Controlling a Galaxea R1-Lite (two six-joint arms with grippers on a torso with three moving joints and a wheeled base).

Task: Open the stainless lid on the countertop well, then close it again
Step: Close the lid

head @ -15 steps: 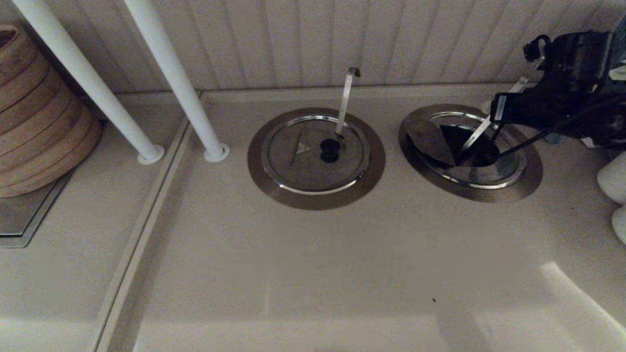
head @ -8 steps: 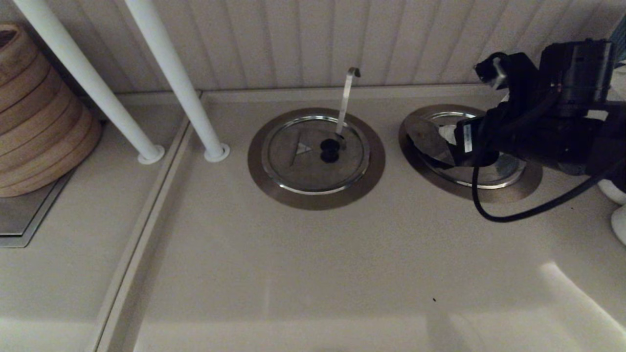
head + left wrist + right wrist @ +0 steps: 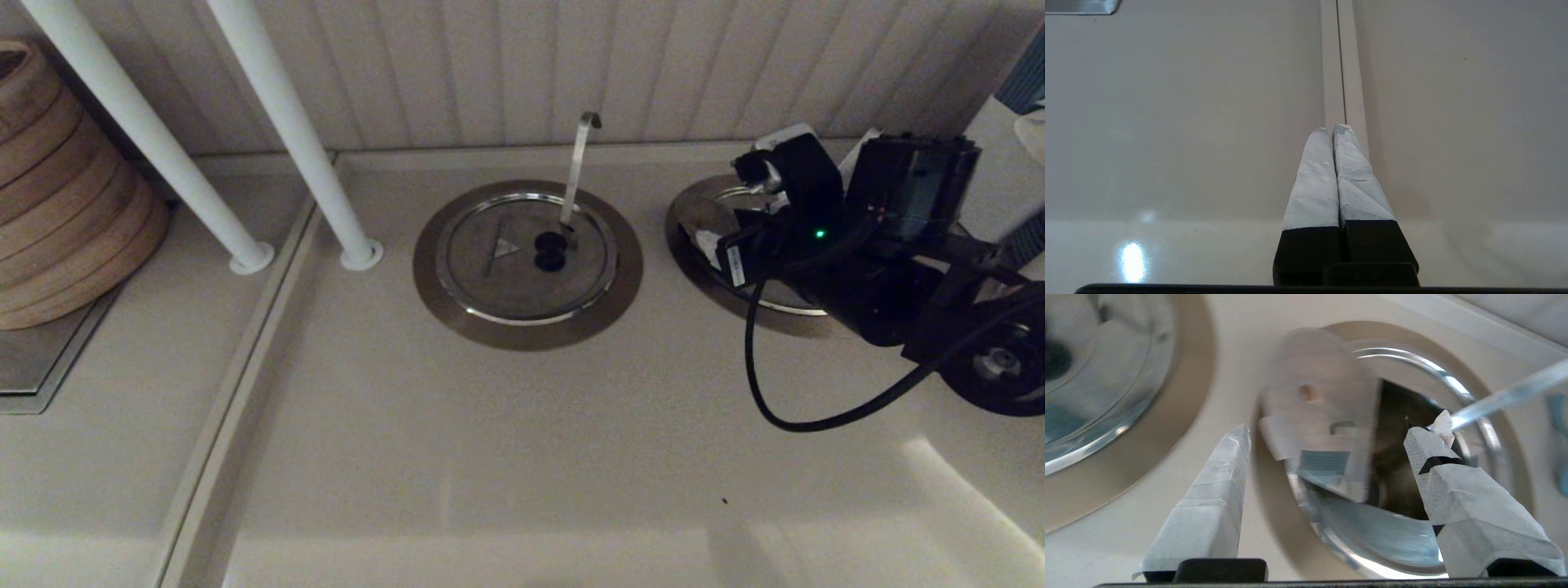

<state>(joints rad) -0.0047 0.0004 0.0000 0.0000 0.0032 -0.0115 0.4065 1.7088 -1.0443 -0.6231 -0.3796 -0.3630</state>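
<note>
The stainless lid (image 3: 1323, 400) stands with one half folded up, leaving the dark countertop well (image 3: 1396, 457) uncovered on the other side. The straight utensil handle (image 3: 1506, 396) slants out of the hole. My right gripper (image 3: 1343, 424) hovers open just above the well, one finger over the counter beside the ring, the other over the hole near the handle, holding nothing. In the head view my right arm (image 3: 824, 245) covers most of the well; only the raised lid half (image 3: 700, 214) and part of the ring (image 3: 682, 249) show. My left gripper (image 3: 1331, 128) is shut and empty over a counter seam.
The twin lid (image 3: 514, 261) lies closed to the left, its hook-tipped handle (image 3: 578, 163) upright. Two white poles (image 3: 302, 147) and a stack of bamboo steamers (image 3: 57, 196) stand at the far left. A ribbed wall runs behind the wells.
My right arm has swung from the back right to over the well, coming leftward and hiding it in the head view. The lid half stays raised.
</note>
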